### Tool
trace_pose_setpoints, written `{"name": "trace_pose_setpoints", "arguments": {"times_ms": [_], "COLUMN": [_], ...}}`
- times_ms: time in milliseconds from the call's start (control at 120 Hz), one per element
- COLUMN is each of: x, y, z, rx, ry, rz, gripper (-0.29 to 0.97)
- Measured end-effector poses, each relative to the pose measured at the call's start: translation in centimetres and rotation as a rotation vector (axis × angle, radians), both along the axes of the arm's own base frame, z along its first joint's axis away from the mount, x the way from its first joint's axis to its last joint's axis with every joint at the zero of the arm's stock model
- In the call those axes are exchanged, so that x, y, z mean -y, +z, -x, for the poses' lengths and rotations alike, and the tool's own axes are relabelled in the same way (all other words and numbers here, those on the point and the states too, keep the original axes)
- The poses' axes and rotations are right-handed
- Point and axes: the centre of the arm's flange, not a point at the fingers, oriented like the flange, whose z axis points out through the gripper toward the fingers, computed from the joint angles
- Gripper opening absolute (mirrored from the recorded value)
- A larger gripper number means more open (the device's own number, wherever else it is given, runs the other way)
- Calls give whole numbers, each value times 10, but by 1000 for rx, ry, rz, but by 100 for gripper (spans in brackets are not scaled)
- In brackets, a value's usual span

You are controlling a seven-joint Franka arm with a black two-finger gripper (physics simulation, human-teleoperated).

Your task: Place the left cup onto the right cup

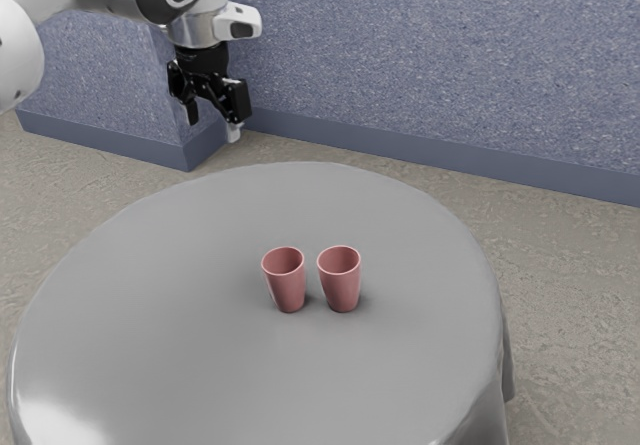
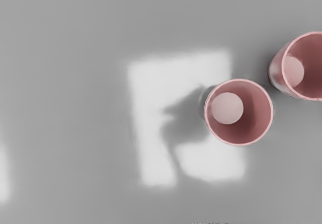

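While my gripper (image 1: pixel 212 115) hangs open and empty, the left cup (image 1: pixel 284 277) stands upright well below, toward the exterior view's middle.

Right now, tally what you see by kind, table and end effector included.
Pink cups: 2
Grey table: 1
Black end effector: 1
Total: 4
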Motion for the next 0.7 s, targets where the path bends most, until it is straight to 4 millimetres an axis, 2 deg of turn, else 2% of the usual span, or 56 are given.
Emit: {"name": "trace_pose_setpoints", "arguments": {"times_ms": [42,392,500,700], "x": [9,44,50,61], "y": [-6,-102,-120,-137], "z": [3,21,27,42], "rx": [-10,-92,-85,-60], "ry": [-28,-169,-195,-246], "rz": [10,50,69,95], "gripper": [66,66,66,66]}}
